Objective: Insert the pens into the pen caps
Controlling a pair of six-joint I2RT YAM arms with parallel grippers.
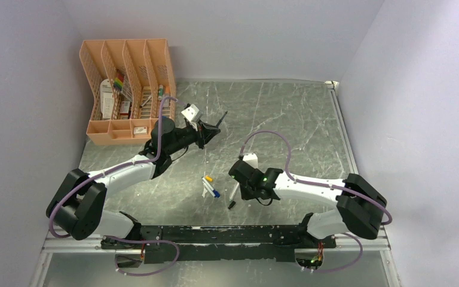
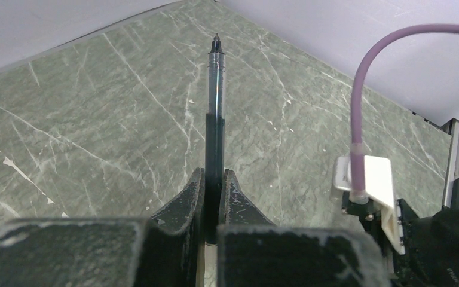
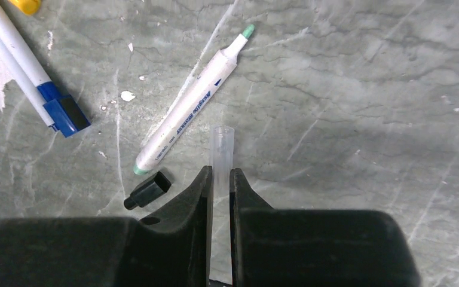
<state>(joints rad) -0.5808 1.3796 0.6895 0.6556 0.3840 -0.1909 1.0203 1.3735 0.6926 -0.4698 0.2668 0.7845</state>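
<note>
My left gripper [image 2: 215,174] is shut on the dark-barrelled pen [image 2: 216,107] and holds it above the table, bare tip pointing away; the gripper also shows in the top view [image 1: 209,133]. My right gripper [image 3: 221,174] is shut on a short clear tube-like cap [image 3: 222,146], open end forward, low over the table [image 1: 237,179]. Just ahead of it lie a white pen with a green tip [image 3: 185,113] and a loose black cap [image 3: 148,189]. Two white barrels [image 3: 12,45] lie at the upper left, one ending in a blue cap [image 3: 66,115]. A yellow cap [image 3: 24,5] shows at the top edge.
A peach desk organiser [image 1: 128,89] with stationery stands at the back left. A metal rail [image 1: 239,234] carries both arm bases at the near edge. Purple cables [image 1: 275,140] loop over the arms. Grey walls close in the table on three sides.
</note>
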